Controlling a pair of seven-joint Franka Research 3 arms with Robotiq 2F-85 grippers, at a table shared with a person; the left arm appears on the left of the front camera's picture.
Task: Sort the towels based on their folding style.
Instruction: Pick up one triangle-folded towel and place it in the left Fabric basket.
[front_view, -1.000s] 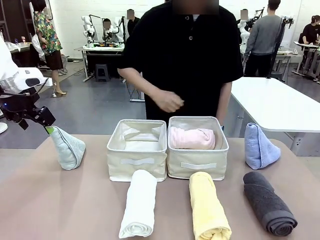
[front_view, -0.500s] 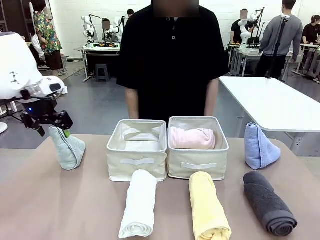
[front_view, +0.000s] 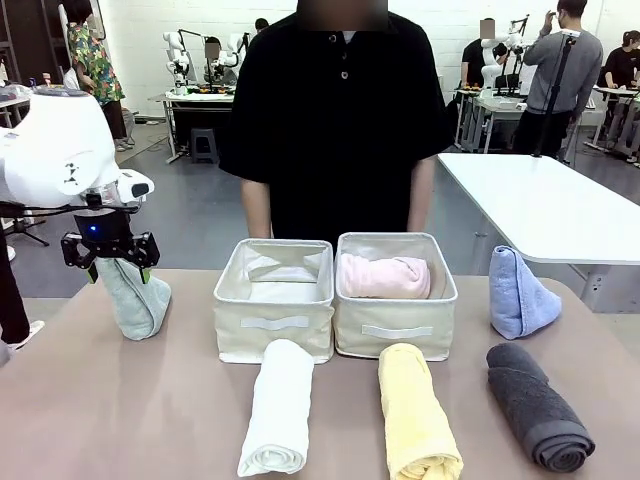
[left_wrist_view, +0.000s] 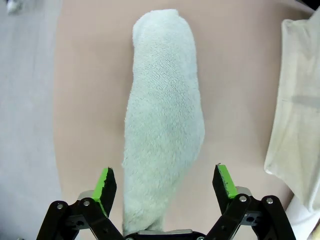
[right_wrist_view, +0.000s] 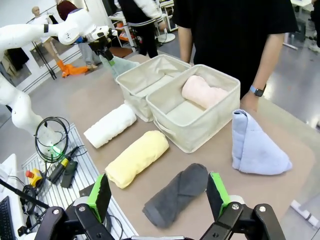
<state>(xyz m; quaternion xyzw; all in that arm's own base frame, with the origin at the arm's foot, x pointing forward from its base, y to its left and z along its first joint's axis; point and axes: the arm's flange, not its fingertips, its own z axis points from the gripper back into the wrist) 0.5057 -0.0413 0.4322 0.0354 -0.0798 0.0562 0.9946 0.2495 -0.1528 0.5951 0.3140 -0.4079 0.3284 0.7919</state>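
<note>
tan table (front_view: 80, 420): two beige bins (front_view: 275, 325) side by side, five towels (front_view: 278, 405) around.

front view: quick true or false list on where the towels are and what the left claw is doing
1. The pink rolled towel lies in the right bin. True.
2. The left claw is shut on the pale green cone towel. False: it is open, its fingers either side of the cone's top.
3. The light blue cone towel sits inside a bin. False: it stands on the table, to the right of the right bin.
4. The yellow rolled towel lies on the table in front of the right bin. True.
</note>
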